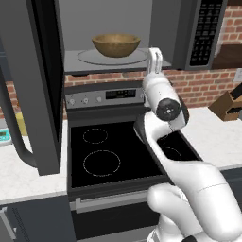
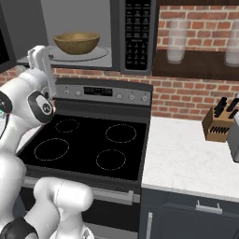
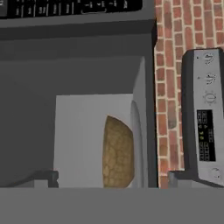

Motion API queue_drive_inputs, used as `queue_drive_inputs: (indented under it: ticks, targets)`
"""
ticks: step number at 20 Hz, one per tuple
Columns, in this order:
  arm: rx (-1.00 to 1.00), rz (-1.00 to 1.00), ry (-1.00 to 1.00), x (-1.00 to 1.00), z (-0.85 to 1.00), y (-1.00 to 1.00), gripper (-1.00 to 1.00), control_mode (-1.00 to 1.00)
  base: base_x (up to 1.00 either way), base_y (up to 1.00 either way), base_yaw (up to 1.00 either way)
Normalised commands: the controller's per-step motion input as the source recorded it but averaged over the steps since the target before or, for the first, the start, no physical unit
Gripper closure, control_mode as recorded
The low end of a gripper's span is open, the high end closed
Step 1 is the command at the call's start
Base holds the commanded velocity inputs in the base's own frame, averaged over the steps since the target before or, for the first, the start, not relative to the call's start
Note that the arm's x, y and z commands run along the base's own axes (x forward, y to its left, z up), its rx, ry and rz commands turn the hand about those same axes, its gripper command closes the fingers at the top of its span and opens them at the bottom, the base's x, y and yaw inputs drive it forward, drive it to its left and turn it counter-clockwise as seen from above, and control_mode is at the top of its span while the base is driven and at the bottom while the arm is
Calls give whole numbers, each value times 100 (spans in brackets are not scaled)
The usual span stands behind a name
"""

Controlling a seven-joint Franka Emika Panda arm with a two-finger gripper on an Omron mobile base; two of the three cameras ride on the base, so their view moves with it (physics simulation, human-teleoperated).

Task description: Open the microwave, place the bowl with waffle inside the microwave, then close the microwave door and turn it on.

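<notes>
The microwave hangs above the stove with the microwave door swung wide open to the left. On the glass turntable in the light grey cavity sits the brown wooden bowl. The waffle is hidden below the bowl's rim. My gripper stands open just outside the cavity's front, right of the bowl and apart from it, with nothing between its fingers. The hand view is rolled sideways and looks into the cavity.
The black keypad is on the microwave's right side. Below lies the black stove with its control panel. A knife block stands on the right counter. The door's curved handle reaches down over the left counter.
</notes>
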Motion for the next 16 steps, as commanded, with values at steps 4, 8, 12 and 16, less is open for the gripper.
queue_drive_inputs:
  ticks: [4,8,12,16]
  targets:
    - [13,0,-13,-100,19,-21,-100,-100,0,0,0]
    - [0,-6,23,-99,2,-5,-100,-100,0,0,0]
    - [-11,-9,60,-78,0,0,-100,-100,0,0,0]
    - [-20,-9,75,-66,-1,0,-100,-100,0,0,0]
